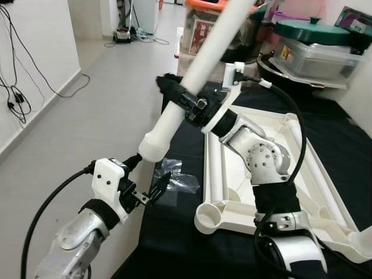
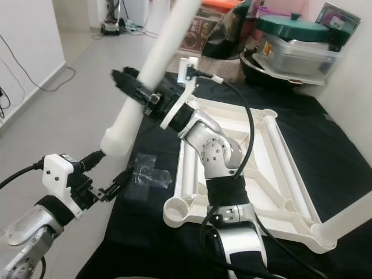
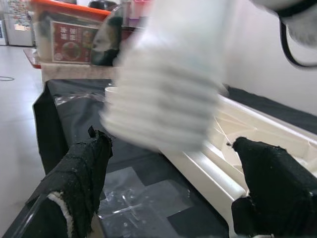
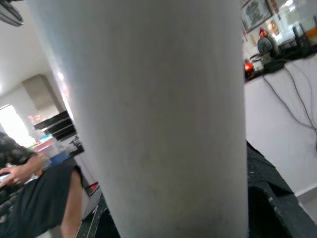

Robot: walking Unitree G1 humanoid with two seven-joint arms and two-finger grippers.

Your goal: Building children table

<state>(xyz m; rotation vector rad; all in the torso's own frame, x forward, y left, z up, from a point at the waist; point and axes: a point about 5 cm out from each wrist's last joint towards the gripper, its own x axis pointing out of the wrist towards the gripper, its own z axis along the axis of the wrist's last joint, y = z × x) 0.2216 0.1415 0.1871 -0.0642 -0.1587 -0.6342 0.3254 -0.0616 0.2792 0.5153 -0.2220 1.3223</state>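
Observation:
My right gripper point(image 1: 173, 93) is shut on a long white table leg point(image 1: 203, 58), holding it tilted in the air over the table's left edge. The leg's ribbed lower end point(image 1: 153, 146) hangs just above my left gripper point(image 1: 157, 189), which is open; its black fingers point(image 3: 79, 183) stand on either side below that blurred end point(image 3: 163, 99). The white table top point(image 1: 325, 180) lies upside down on the black cloth, with an empty corner socket point(image 1: 210, 216) nearest me. Another leg point(image 2: 349, 218) stands in the near right corner.
A clear plastic bag point(image 1: 177, 183) lies on the black cloth point(image 1: 174, 244) by the left edge. Storage boxes and a green-lidded container point(image 1: 311, 29) crowd the back. Cables point(image 1: 17, 93) run along the left wall. A person point(image 4: 29, 198) sits in the right wrist view.

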